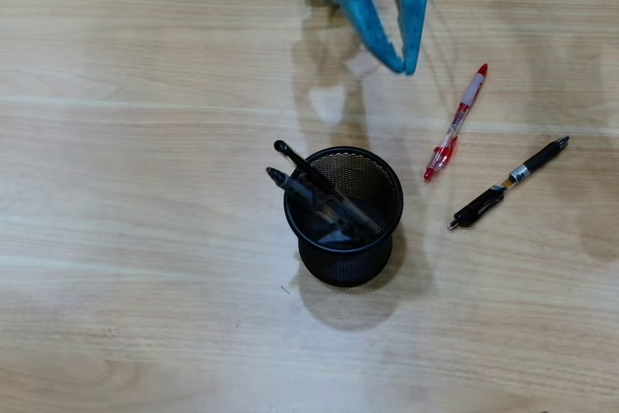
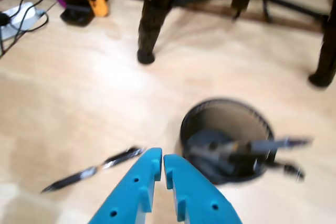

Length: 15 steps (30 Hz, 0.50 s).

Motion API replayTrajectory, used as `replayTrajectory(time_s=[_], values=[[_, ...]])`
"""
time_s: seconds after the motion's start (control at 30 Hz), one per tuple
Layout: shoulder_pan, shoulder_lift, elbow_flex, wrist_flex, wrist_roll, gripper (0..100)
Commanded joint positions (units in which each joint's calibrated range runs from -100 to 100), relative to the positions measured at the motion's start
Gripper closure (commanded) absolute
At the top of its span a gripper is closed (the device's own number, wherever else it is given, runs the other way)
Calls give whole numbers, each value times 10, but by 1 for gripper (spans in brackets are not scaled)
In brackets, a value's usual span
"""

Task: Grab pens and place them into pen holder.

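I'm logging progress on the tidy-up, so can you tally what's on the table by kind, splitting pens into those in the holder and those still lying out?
Pens in the holder: 2
Pens on the table: 2, one red, one black
Holder: 1
Total: 5
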Motion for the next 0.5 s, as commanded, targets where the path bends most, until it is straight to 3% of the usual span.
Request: replayTrajectory(time_s=[0.0,0.17,0.33,0.47], values=[[-40,-49,-44,149,-55,98],[-105,-39,-96,281,-135,98],[-203,40,-200,412,-270,98],[-243,140,-332,486,-314,98]])
